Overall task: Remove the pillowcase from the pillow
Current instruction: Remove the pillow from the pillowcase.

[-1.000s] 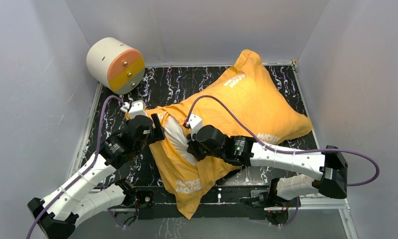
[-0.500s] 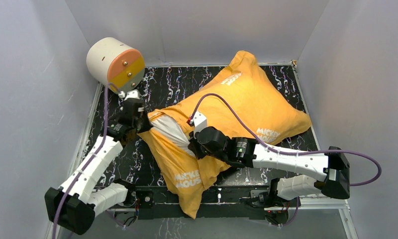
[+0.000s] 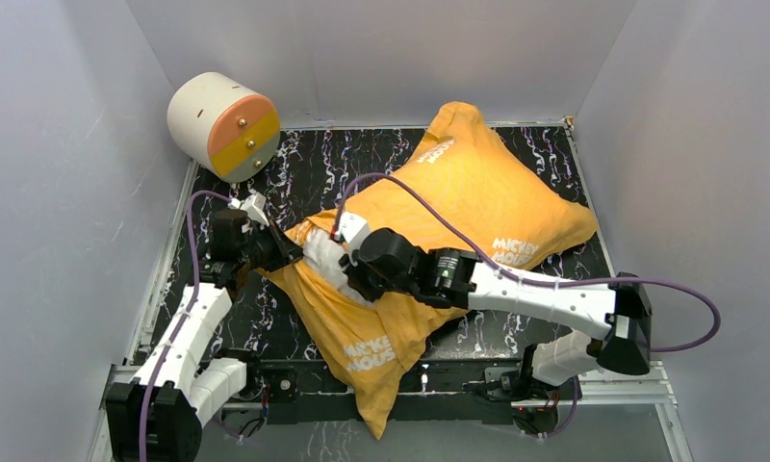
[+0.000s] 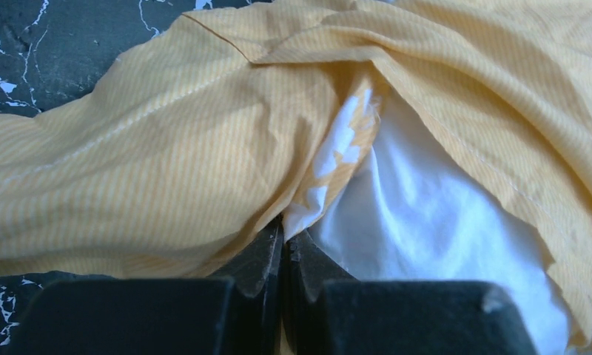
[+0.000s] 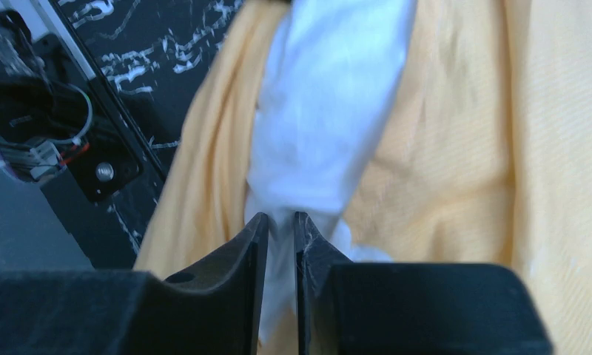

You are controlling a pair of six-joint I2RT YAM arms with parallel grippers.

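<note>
Left tool (image 4: 284,233) is clamped tight on the hem of the pillowcase (image 3: 477,192) at its open mouth (a strip of white lettering sits right at the tool's tip), while the right tool (image 5: 280,218), just right of that mouth, has its jaws nearly together but opening and empty, with the white pillow (image 5: 330,96) just beyond them. Orange-yellow face up, the pillowcase lies slantwise across the black marbled counter (image 3: 343,154) with most of the pillow inside it and only a white bulge showing at the mouth; beyond its left end, well apart, sits a cream cylinder (image 3: 218,120) with an orange-yellow end.
</note>
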